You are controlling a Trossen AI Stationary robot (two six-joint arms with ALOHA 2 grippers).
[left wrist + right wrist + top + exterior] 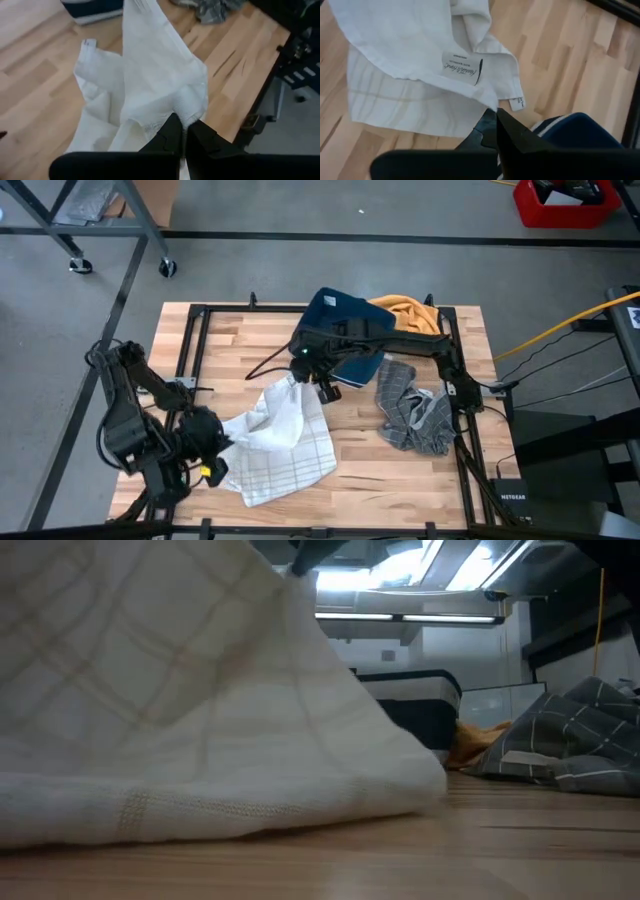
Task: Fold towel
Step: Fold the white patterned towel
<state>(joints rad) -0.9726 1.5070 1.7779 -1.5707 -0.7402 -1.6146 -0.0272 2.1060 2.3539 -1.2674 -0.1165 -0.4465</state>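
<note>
Hands pinch two corners, towel half raised

Hands first: the left hand [182,131] is closed tight on a bunched corner of the white towel [280,442] near the front-left of the surface, the cloth puckering right at the fingertips. The right hand [496,119], reaching in from the far right across the middle, is clamped shut on another corner, the one by the sewn label [462,70], and holds it up off the wood.

From those two pinches the towel drapes down and spreads in loose, wrinkled folds over the front-centre of the wooden surface [400,480]. From table height it rises like a tent toward the raised corner. Most of it hangs crumpled above the boards, not flat.

Just behind the right arm sits a navy bin [340,315] with an orange cloth [410,310] beside it at the back edge. A grey checked cloth [415,415] lies heaped to the right, well apart from the towel.

To my eye this is the opening step: corners secured, spreading not yet done. The next move likely calls for drawing the two hands apart and upward to pull that edge taut, so the rest hangs or lays out smooth before any fold. The risk is a corner slipping from so small a pinch.
</note>
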